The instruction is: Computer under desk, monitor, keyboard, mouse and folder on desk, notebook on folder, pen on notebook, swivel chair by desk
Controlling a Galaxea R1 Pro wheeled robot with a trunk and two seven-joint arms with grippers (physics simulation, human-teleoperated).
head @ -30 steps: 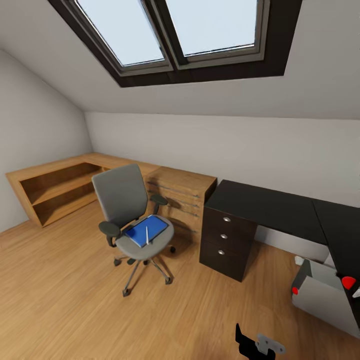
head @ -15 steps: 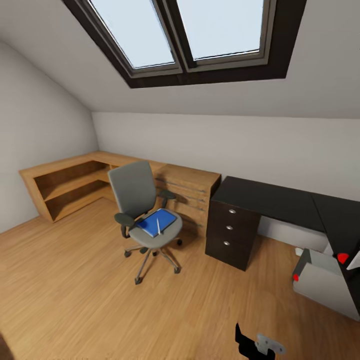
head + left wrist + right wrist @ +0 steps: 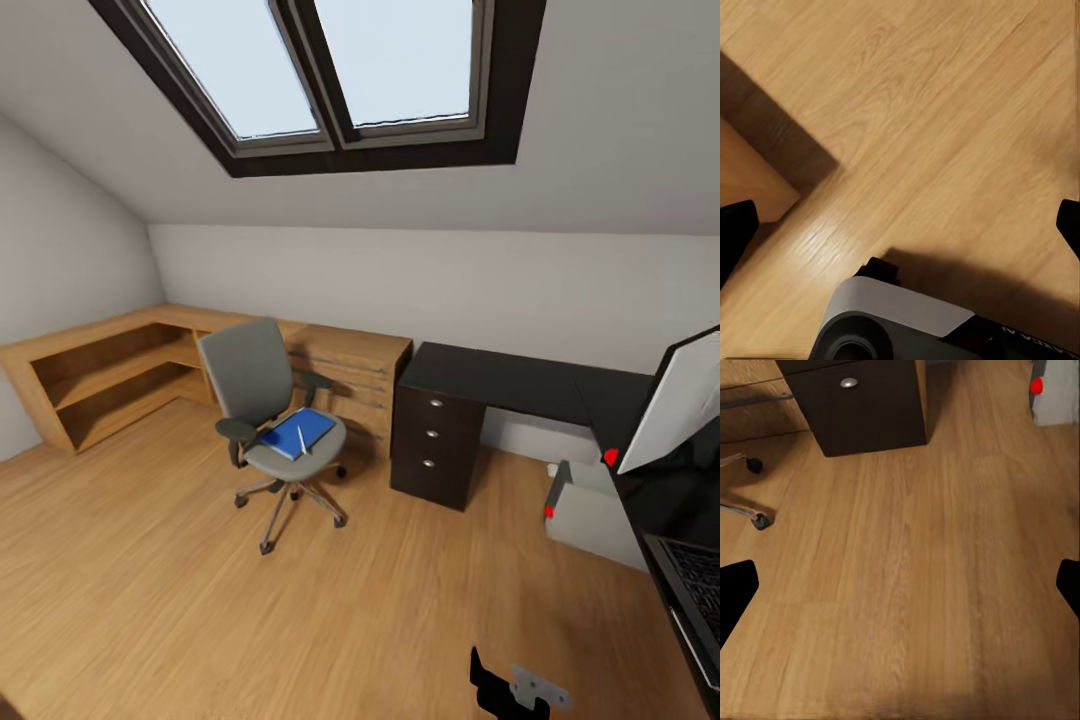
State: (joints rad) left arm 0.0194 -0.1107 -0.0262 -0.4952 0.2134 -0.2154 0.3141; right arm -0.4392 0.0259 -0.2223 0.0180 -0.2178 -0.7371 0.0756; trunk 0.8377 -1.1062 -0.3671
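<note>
The grey swivel chair [image 3: 262,405] stands on the wood floor left of the black desk [image 3: 500,376]. A bright-blue folder [image 3: 296,434] lies on its seat with a thin white pen [image 3: 300,441] across it. The monitor [image 3: 680,402] stands on the desk's right wing, and the keyboard [image 3: 697,592] lies in front of it. Below that wing sits the light grey computer [image 3: 592,512]. The mouse and notebook are out of view. My left gripper [image 3: 900,229] and right gripper [image 3: 900,589] are both open over bare floor, holding nothing. The right one looks toward the desk's drawer unit [image 3: 862,405], a chair caster [image 3: 757,519] and the computer [image 3: 1057,394].
A light-wood chest of drawers [image 3: 345,385] and low shelves [image 3: 95,375] run along the wall behind the chair. A sloped ceiling with a skylight [image 3: 320,80] is overhead. Open floor lies between me and the chair. A wooden furniture corner [image 3: 750,184] is near my left gripper.
The whole picture has shifted as the camera turned right. The monitor and keyboard have come into sight at the right edge. The chair, folder and pen have not moved.
</note>
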